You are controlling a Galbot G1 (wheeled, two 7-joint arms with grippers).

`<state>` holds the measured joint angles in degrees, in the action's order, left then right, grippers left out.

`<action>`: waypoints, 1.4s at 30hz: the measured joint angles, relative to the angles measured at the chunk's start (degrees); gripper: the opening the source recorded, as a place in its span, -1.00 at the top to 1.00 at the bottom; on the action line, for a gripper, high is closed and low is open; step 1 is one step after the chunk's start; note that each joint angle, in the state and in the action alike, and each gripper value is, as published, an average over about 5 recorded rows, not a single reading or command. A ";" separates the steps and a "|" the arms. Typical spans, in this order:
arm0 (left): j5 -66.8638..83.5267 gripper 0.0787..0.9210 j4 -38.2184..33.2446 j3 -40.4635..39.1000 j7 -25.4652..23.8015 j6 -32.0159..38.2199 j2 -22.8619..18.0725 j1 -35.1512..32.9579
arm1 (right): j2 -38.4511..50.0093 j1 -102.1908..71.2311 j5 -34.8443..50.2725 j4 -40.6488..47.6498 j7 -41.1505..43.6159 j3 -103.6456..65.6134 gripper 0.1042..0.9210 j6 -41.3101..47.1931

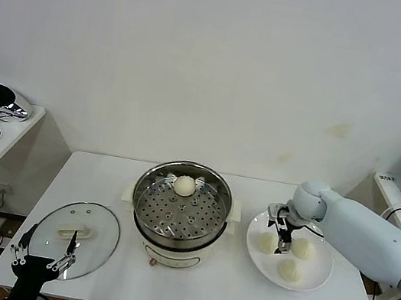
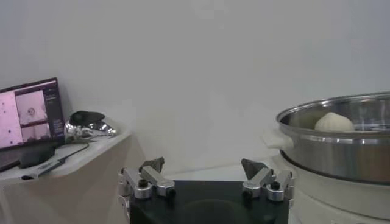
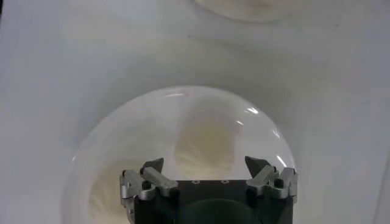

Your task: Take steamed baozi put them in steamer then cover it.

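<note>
**Reaching over the buns on the plate**

Sitting in the steamer (image 1: 181, 207) is one bun (image 1: 184, 185); three are lying on the plate (image 1: 316, 275). The right gripper (image 1: 282, 247) is hanging spread wide above them, holding nothing. The left gripper (image 1: 42, 257) is waiting released beside the lid (image 1: 74, 240).

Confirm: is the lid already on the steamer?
No. The lid lies flat on the table, left of the open steamer.
</note>
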<state>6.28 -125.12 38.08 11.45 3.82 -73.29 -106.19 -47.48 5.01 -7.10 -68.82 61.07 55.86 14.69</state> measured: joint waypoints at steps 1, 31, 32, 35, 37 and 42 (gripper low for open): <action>-0.01 -0.77 -0.03 -0.01 0.00 0.01 -0.02 -0.02 | -0.18 -0.37 -0.17 0.26 -0.12 -0.26 -0.76 0.01; -0.24 -0.77 -0.69 -0.43 0.04 0.15 -0.27 -0.05 | -0.87 -2.95 -1.98 2.21 -0.97 -4.06 -0.30 0.12; -0.24 -0.77 -0.70 -0.46 0.04 0.15 -0.25 0.01 | -0.64 -2.49 -1.78 1.92 -0.86 -3.88 -0.29 0.21; -0.24 -0.77 -0.76 -0.61 0.04 0.14 -0.20 0.26 | 0.26 -0.57 -0.89 0.78 -0.46 -3.18 -0.27 0.56; -0.24 -0.77 -0.79 -0.73 0.04 0.12 -0.09 0.45 | 1.05 1.29 0.03 -0.23 -0.22 -2.42 -0.26 0.89; -0.18 -0.77 -0.65 -0.99 0.02 -0.01 0.42 1.07 | 2.94 8.39 3.73 -3.64 0.03 1.02 -0.24 2.25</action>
<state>6.10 -125.77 37.09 11.47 3.81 -72.88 -105.12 -44.54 13.41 -3.38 -72.46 61.10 56.88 16.94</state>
